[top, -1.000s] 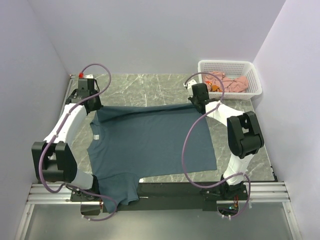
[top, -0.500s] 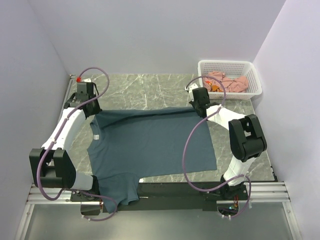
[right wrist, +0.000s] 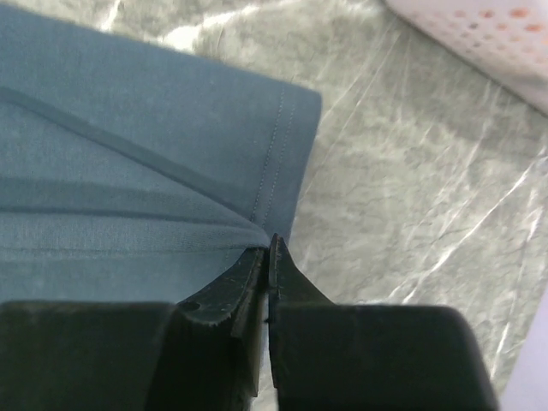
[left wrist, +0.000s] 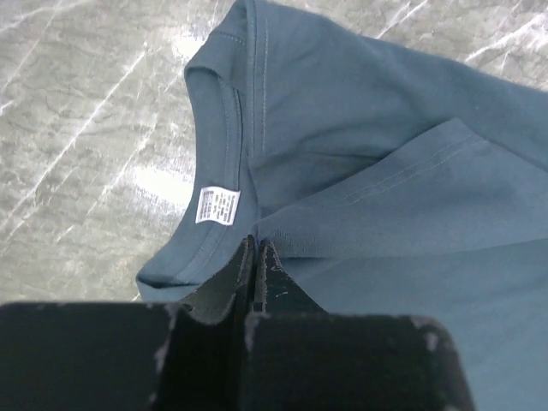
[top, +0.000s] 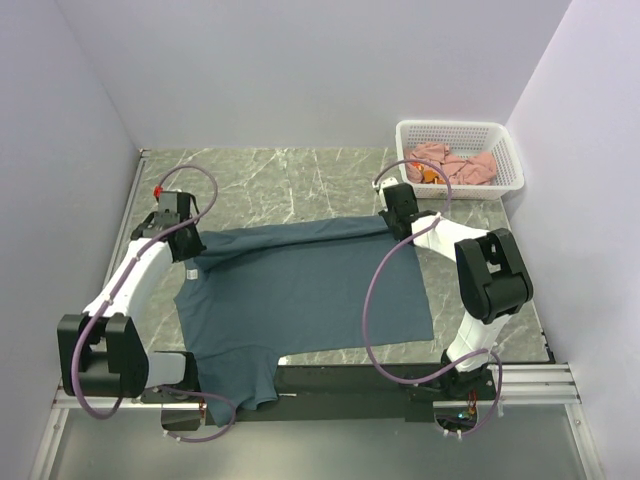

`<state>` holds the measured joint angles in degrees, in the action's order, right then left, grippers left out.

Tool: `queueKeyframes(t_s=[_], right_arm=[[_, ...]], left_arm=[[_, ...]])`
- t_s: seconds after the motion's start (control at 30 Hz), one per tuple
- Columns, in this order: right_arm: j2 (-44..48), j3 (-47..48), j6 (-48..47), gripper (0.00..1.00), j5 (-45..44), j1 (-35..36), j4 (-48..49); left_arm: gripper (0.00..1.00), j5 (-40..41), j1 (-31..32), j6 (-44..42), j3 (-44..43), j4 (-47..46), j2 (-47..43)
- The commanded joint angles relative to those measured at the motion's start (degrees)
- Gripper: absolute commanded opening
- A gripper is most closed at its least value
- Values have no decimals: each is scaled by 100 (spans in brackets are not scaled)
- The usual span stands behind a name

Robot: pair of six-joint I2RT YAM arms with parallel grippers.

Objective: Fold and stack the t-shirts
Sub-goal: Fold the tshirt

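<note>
A dark slate-blue t-shirt (top: 310, 290) lies spread over the middle of the grey marble bench (top: 290, 180). Its collar (left wrist: 221, 111) is toward the left arm, and one sleeve hangs over the near edge between the two arm bases. The far edge of the shirt is lifted and folded a little way toward the near side, forming a long ridge between the two arms. The left gripper (top: 190, 248) is clenched on this fold just beside the collar. In the left wrist view its fingers (left wrist: 257, 257) are pressed together on the cloth, with the white neck label (left wrist: 217, 205) right ahead of them. The right gripper (top: 397, 218) is clenched on the opposite far corner, its tips pinching the doubled cloth beside a stitched edge. A white lattice basket (top: 455, 126) stands at the far right corner of the bench, a small gap away from the blue shirt. Crumpled salmon-pink t-shirts (top: 455, 165) lie inside it.
</note>
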<state>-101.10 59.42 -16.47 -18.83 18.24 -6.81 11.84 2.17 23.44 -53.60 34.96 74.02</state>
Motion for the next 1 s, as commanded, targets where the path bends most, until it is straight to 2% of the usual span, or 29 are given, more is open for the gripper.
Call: queueKeyframes(t_s=[0.0, 0.03, 0.1, 0.13, 0.2, 0.23, 0.47, 0.57, 0.77, 0.87, 0.97], right_arm=[[20, -97, 249, 8, -86, 57, -57], [20, -106, 276, 13, -94, 57, -92], [64, -141, 346, 19, -77, 57, -119], [81, -150, 381, 28, -86, 48, -162], [134, -185, 434, 35, -42, 48, -172], [152, -202, 451, 42, -33, 48, -189], [652, -413, 977, 50, 28, 48, -304], [1214, -562, 1364, 56, 230, 57, -321], [2462, -1212, 2260, 57, 301, 48, -190], [3173, -1511, 2411, 57, 545, 48, -128], [3499, -1556, 2639, 59, 766, 48, -207]], left_arm=[[1, -49, -15, 196, 122, -147, -335], [1, -85, -15, 213, 192, -147, -379], [1, -172, -15, 275, 245, -147, -406], [1, -225, -15, 292, 306, -147, -432], [2, -366, -15, 363, 385, -165, -485], [2, -410, -15, 380, 455, -200, -554], [7, -779, 29, 600, 483, -130, -898], [11, -998, 29, 723, 412, -16, -1117], [13, -1131, 29, 1004, 386, 204, -1811], [18, -1244, 29, 1118, 351, 406, -2049], [25, -1289, 29, 1206, 386, 529, -2242]])
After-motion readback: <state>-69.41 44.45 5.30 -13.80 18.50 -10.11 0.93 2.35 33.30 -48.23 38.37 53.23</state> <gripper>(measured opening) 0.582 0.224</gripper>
